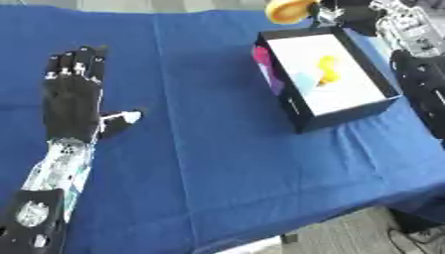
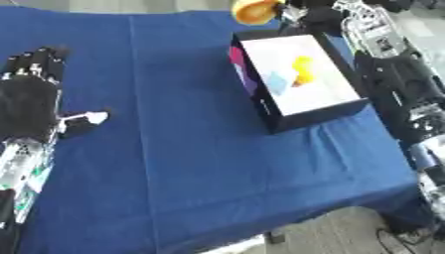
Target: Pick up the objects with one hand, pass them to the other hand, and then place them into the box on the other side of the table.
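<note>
The orange rounded object [image 1: 288, 10] is up at the far edge of the table, right by the back corner of the black box [image 1: 300, 111], and the right hand [image 1: 334, 12] is right next to it on its right side, looks like it's touching it, but I can't tell if the fingers are actually wrapped around it. Inside the box, on the white floor, there's a yellow piece [image 1: 327, 68] and a light blue piece [image 1: 304, 79] just beside it. The left hand [image 1: 71, 99] is way off on the other side, held a little above the blue tablecloth [image 1: 208, 149] with fingers straight, holding nothing.
</note>
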Controlling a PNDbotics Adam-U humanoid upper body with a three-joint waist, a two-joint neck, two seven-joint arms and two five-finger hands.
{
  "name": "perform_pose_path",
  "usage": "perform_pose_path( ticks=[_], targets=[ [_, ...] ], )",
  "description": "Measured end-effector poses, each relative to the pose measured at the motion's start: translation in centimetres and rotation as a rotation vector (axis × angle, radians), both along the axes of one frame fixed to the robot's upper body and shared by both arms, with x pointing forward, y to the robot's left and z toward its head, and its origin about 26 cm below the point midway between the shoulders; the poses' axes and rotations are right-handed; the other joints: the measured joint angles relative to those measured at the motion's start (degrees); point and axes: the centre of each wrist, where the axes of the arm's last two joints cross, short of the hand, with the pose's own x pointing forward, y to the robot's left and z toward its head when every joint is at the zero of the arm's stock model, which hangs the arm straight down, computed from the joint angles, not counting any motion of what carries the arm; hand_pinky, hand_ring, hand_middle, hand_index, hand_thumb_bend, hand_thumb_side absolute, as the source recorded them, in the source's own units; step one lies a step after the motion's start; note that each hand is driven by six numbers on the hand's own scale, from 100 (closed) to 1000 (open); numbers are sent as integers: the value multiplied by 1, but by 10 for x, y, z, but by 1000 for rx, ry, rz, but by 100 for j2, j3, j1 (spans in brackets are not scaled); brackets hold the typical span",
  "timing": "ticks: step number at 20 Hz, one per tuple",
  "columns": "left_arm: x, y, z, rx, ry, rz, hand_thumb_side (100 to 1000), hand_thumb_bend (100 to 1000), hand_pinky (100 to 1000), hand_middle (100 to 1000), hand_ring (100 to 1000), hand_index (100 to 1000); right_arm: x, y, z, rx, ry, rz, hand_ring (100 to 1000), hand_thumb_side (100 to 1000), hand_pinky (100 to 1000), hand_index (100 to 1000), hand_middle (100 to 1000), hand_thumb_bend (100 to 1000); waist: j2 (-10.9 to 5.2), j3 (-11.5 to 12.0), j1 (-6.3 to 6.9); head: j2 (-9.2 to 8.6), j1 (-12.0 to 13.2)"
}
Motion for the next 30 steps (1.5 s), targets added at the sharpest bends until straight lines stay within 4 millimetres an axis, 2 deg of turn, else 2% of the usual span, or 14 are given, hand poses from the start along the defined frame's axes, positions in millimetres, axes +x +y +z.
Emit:
perform_pose_path(
  ticks=[8, 15, 19, 25, 26, 27, 28, 29, 30],
  targets=[
    [2, 7, 3, 1, -1, 17, 470, 1000, 717, 677, 683, 826, -31, -38, -18, 35, -24, -231, 1000, 176, 545, 685, 490, 100, -44, -34, 42, 0, -110],
    [3, 10, 4, 1, 3, 28, 477, 1000, 716, 676, 682, 824, -66, -75, -58, -47, 14, -442, 1000, 228, 548, 686, 488, 100, -54, -52, 64, 0, -122],
    [3, 12, 3, -1, 6, 30, 479, 1000, 716, 677, 682, 824, -80, -87, -80, -95, 46, -505, 1000, 242, 549, 688, 488, 100, -54, -58, 79, 0, -129],
    [3, 12, 2, -1, 8, 32, 483, 1000, 714, 676, 681, 823, -84, -90, -89, -126, 50, -508, 1000, 237, 569, 710, 507, 100, -54, -60, 104, 0, -152],
    [3, 13, 2, 0, 7, 34, 483, 1000, 714, 676, 682, 823, -84, -90, -90, -135, 51, -504, 1000, 223, 600, 757, 554, 100, -54, -60, 104, 0, -153],
    [3, 13, 2, 0, 6, 35, 483, 1000, 714, 676, 681, 823, -85, -90, -90, -148, 50, -497, 1000, 213, 667, 887, 733, 100, -54, -58, 104, 0, -153],
    [3, 13, 2, 0, 6, 35, 483, 1000, 714, 676, 681, 822, -86, -90, -91, -170, 51, -485, 1000, 203, 702, 955, 810, 100, -54, -52, 104, 0, -153],
    [3, 13, 2, -1, 5, 36, 483, 1000, 714, 677, 682, 823, -86, -90, -92, -198, 50, -465, 1000, 195, 761, 1000, 925, 100, -54, -51, 104, 0, -153],
    [3, 13, 2, -1, 5, 36, 484, 1000, 715, 677, 682, 823, -87, -90, -93, -231, 44, -442, 1000, 243, 793, 1000, 975, 100, -54, -51, 104, 0, -153]
  ],
)
